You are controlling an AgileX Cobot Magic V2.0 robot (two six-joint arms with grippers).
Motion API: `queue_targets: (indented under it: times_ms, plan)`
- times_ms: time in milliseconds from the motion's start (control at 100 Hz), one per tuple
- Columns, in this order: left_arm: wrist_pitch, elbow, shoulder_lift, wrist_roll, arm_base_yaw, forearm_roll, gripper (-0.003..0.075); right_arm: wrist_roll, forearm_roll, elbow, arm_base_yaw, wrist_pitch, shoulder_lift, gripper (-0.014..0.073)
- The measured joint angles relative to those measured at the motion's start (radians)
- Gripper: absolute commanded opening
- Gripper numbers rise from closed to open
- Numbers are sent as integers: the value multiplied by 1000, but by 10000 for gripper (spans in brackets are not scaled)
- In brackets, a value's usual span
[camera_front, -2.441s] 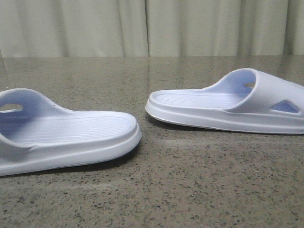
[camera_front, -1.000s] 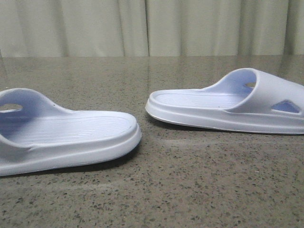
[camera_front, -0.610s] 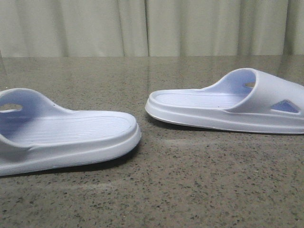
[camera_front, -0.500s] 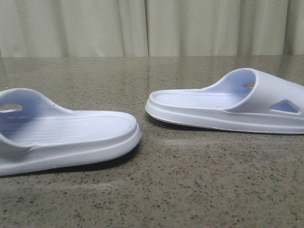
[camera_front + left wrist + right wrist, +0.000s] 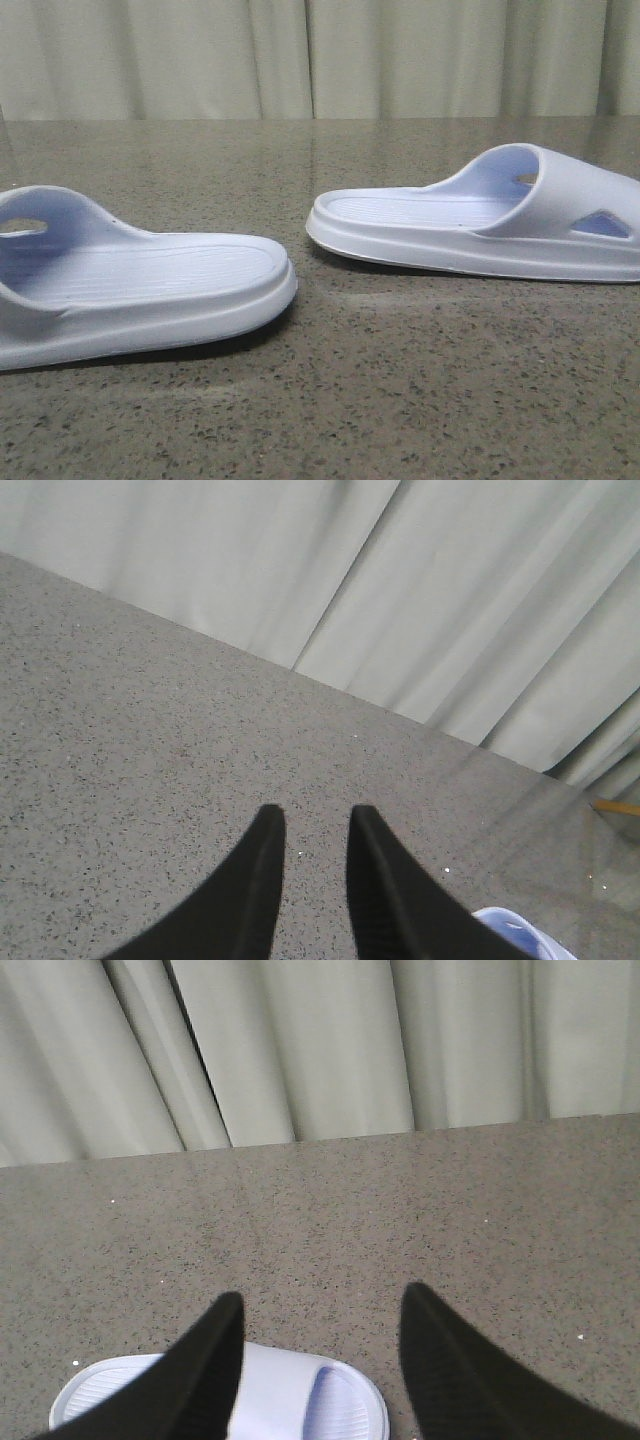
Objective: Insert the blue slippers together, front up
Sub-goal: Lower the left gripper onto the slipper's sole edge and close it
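- Two blue slippers [image 5: 140, 285] [image 5: 480, 225] lie apart on the table [image 5: 400, 380].
- My right gripper [image 5: 320, 1310] is wide open, one slipper below my fingers.
- My left gripper [image 5: 312, 825] is narrowly open, holding nothing.

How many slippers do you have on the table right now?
2. One slipper lies at the near left, partly cut off by the front view's edge; the other slipper lies farther back on the right. They are apart, both sole down.

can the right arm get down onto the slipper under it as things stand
Probably yes. The right gripper hangs with its jaws apart and empty above the slipper, which lies flat on the table with nothing between them. The wrist view shows only part of the slipper.
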Motion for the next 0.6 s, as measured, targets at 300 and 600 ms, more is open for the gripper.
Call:
queue_targets:
  times_ms: [300, 600]
  plan:
    - [0, 17, 4, 0, 0, -12, 519, 0, 3, 0, 0, -28, 8, 435]
    - [-22, 163, 4, -199, 0, -2, 519, 0, 5, 0, 0, -49, 10, 435]
